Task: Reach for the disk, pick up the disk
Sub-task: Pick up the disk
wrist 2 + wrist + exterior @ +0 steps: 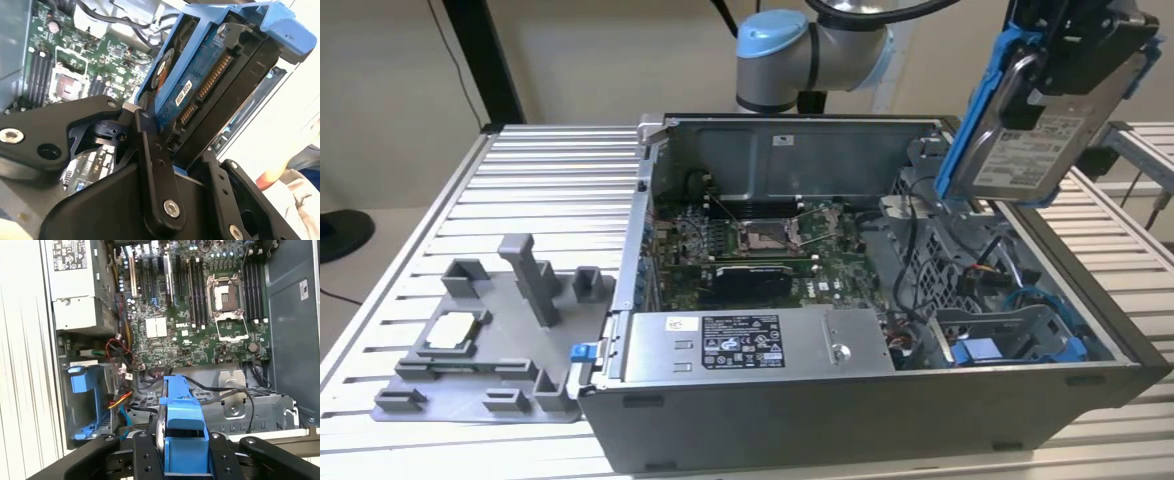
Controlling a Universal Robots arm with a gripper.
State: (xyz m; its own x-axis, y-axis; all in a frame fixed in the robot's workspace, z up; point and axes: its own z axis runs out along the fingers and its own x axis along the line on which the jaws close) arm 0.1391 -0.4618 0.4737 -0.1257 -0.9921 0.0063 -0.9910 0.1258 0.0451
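Note:
The disk (1021,140), a silver drive with a white label in a blue bracket, hangs in the air above the open computer case (854,420), at the exterior view's upper right. My gripper (1081,55) is shut on its upper end. In the second wrist view the black fingers (155,175) clamp the disk (200,95), whose blue circuit board and connector face the camera. In the first wrist view the disk's blue bracket (182,415) stands edge-on between the two fingers (147,460), to the right of the case's drive bay.
The case holds a green motherboard (747,240), a grey power supply (747,345) with a label, and an empty blue drive cage (1014,340). A grey fixture plate (480,340) with a small silver chip lies on the slatted table (534,180). A person's arm (272,177) is nearby.

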